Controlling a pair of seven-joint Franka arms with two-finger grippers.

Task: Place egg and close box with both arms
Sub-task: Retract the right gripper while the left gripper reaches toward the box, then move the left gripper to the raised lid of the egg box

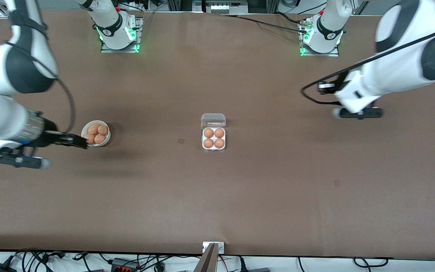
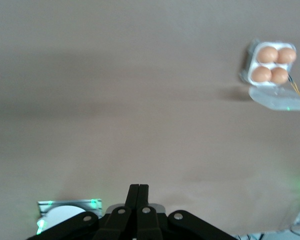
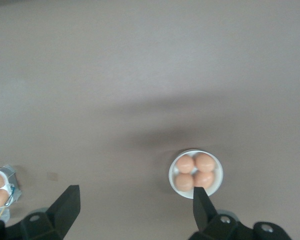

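The clear box (image 1: 213, 148) sits mid-table with its lid (image 1: 213, 120) open and lying flat toward the robots' bases. Every cell holds a tan-orange egg (image 1: 209, 133); I cannot tell them apart. The box also shows in the left wrist view (image 2: 249, 64) and at the edge of the right wrist view (image 3: 11, 176). My right gripper (image 1: 79, 142) (image 3: 135, 200) is open and empty, in the air by the edge of the white bowl. My left gripper (image 1: 321, 87) (image 2: 138, 192) is shut and empty, over bare table toward the left arm's end.
A round white bowl (image 1: 105, 142) (image 3: 217, 184) with several more eggs stands toward the right arm's end, level with the box. Both arm bases (image 1: 118, 30) (image 1: 321, 36) stand along the table's edge farthest from the front camera. Brown table surrounds the box.
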